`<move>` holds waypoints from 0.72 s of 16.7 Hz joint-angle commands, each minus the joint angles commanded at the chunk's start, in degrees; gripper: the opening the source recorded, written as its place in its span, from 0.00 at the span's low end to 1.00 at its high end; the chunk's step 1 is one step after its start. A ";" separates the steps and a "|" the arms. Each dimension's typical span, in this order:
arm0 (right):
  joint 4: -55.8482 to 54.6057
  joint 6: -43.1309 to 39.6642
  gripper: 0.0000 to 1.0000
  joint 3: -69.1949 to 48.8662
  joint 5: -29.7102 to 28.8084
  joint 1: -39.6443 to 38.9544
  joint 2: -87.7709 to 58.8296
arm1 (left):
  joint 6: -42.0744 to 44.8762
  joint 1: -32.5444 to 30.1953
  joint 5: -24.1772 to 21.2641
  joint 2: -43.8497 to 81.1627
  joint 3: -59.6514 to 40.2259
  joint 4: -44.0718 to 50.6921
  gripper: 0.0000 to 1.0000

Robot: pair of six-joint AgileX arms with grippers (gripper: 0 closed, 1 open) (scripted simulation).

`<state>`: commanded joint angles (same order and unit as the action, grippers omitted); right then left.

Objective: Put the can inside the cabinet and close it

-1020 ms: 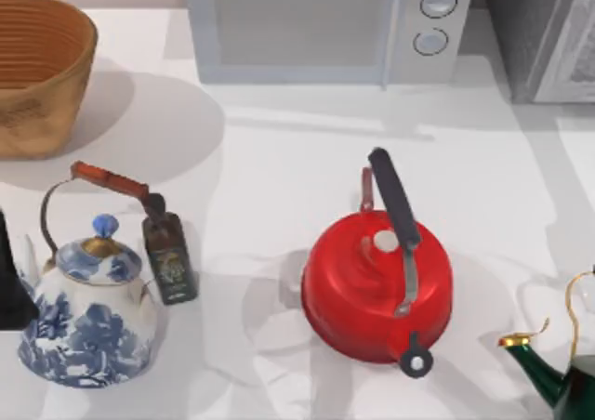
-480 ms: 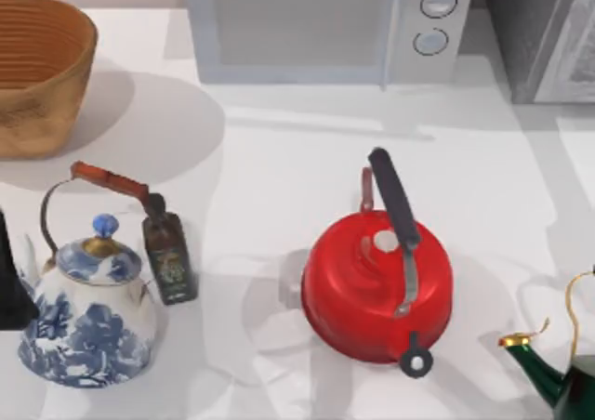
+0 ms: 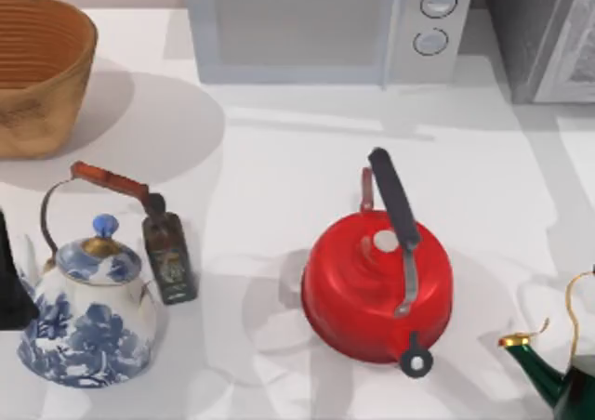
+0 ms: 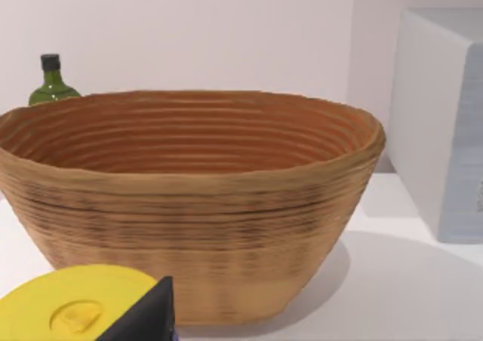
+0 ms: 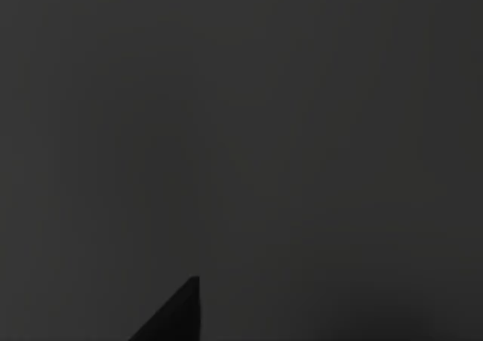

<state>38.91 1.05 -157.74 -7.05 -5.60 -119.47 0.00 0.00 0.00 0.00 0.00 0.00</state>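
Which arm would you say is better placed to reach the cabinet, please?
Probably the right: the cabinet stands at the top view's far right corner, while the left wrist view faces the basket at the far left.

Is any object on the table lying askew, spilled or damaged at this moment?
Nothing looks spilled or broken. The red kettle, the blue-and-white kettle and the dark bottle stand upright. A reddish sliver shows behind the red kettle; what it is cannot be told. The right wrist view is dark.
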 joint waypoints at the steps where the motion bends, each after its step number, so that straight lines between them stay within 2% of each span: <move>1: 0.00 0.00 1.00 0.00 0.00 0.00 0.00 | 0.00 0.00 0.00 0.00 0.00 0.00 1.00; 8: -0.16 0.00 1.00 0.57 0.04 -0.11 0.39 | 0.00 0.00 0.00 0.00 0.00 0.00 1.00; 12: -2.51 -0.04 1.00 8.73 0.49 0.16 6.79 | 0.00 0.00 0.00 0.00 0.00 0.00 1.00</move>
<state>36.40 1.00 -149.01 -6.56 -5.44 -112.68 0.00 0.00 0.00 0.00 0.00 0.00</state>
